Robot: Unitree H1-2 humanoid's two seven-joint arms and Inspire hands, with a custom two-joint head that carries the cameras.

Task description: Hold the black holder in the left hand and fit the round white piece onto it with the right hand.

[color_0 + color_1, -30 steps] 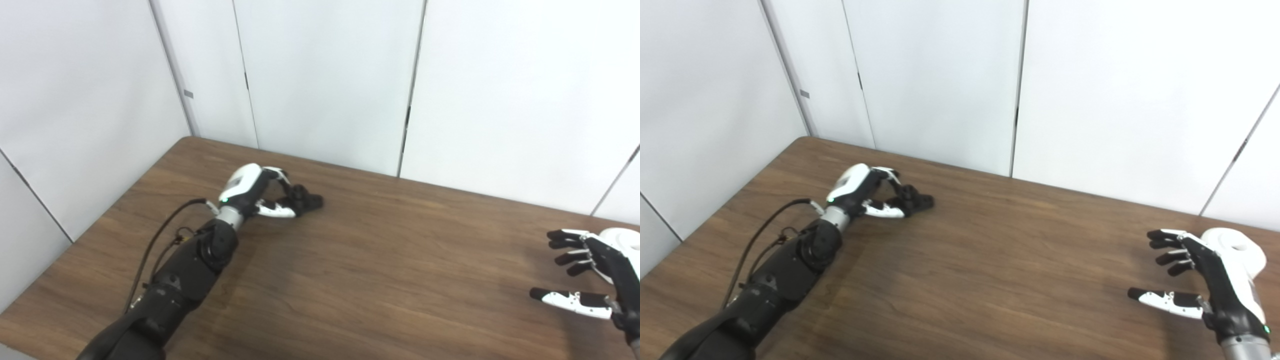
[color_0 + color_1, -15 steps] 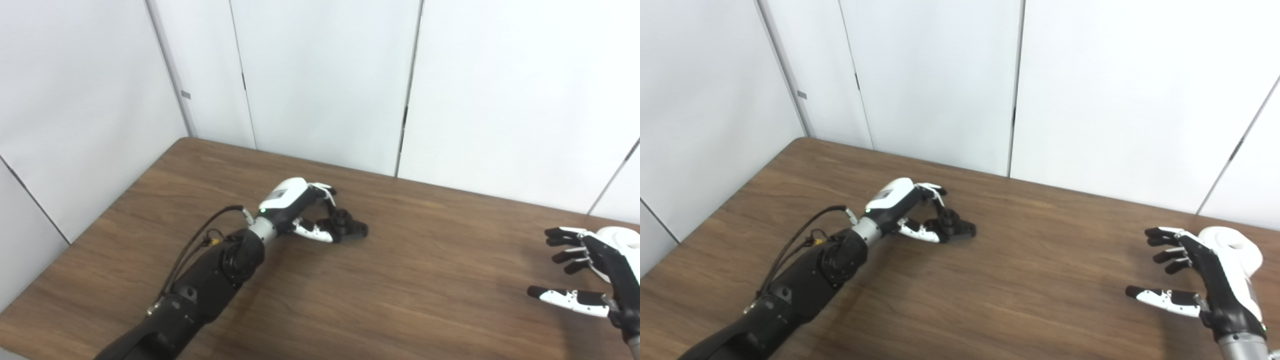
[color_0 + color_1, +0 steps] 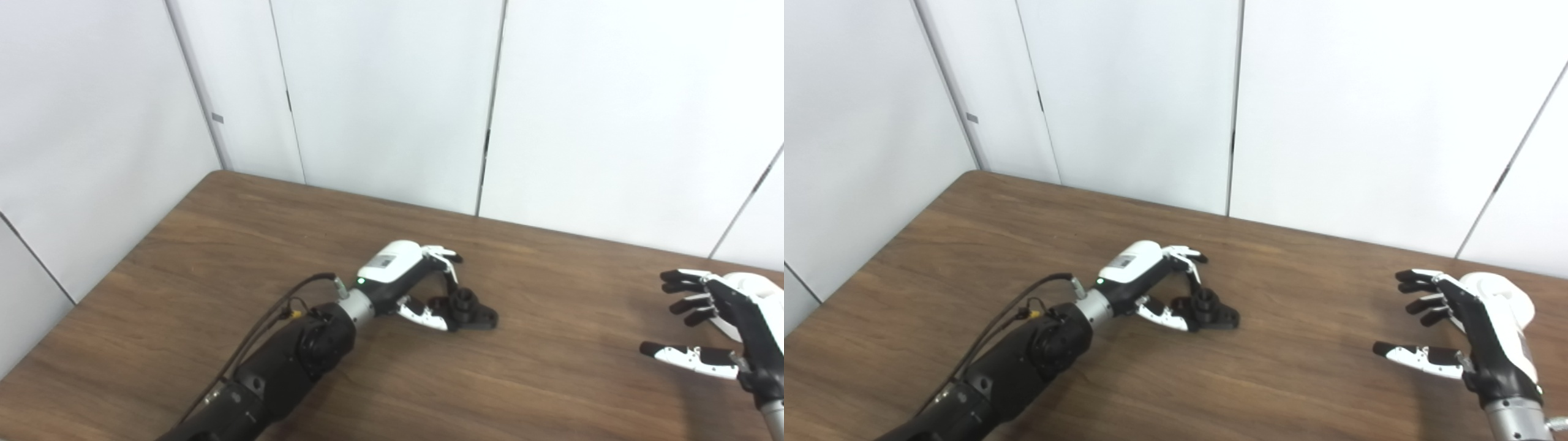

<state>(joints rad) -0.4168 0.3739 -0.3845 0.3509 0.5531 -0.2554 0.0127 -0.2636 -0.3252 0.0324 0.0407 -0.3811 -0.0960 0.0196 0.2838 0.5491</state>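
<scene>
The black holder [image 3: 470, 310] is a small dark piece with a round post standing up from a flat base. My left hand [image 3: 411, 283] is shut on it, fingers arched over the post and thumb at its near side, low over the wooden table [image 3: 551, 380] near the middle. The round white piece [image 3: 1508, 296] lies at the far right of the table, partly hidden behind my right hand [image 3: 1462, 334]. That hand is open, fingers spread and thumb pointing left, just in front of the white piece and not touching it.
White wall panels [image 3: 392, 92] rise directly behind the table's back edge and along its left side. A black cable [image 3: 275, 312] loops off my left forearm. Bare wood lies between the two hands.
My left hand has carried the black holder to the right and nearer, from the table's back left toward its middle. The right hand has hardly moved. The camera has shifted slightly.
</scene>
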